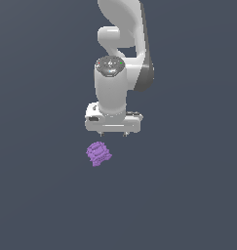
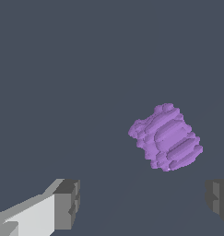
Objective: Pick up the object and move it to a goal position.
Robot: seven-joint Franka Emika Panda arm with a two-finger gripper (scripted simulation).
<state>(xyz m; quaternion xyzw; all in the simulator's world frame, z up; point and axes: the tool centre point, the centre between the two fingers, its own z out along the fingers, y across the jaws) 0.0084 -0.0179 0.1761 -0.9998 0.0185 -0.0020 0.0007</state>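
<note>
The worktop (image 1: 37, 195) fills both views as one flat, dark slate-grey surface with no markings.

My arm (image 1: 121, 44) comes down from the top of the exterior view, white with a dark grey band along its side, and ends in a rounded wrist with a small dark cap carrying coloured dots. Below that sits the broad white body of my tool (image 1: 113, 134), pointing down at the worktop. In the exterior view only the short tips of its fingers show under the body. In the wrist view my tool (image 2: 142, 203) is spread wide: one grey pad (image 2: 67, 203) on a white finger stands at one side and the other grey pad sits at the far edge of the picture, with bare worktop between them. Nothing is pinched.

The purple object (image 1: 98, 154) lies on the worktop, below my tool in the exterior view and a little toward the exterior view's left of its centre, clearly apart from it. In the wrist view the purple object (image 2: 166, 137) shows a lumpy, ridged body with knobbly ends, lying tilted, outside the gap of the fingers and touching neither pad.
</note>
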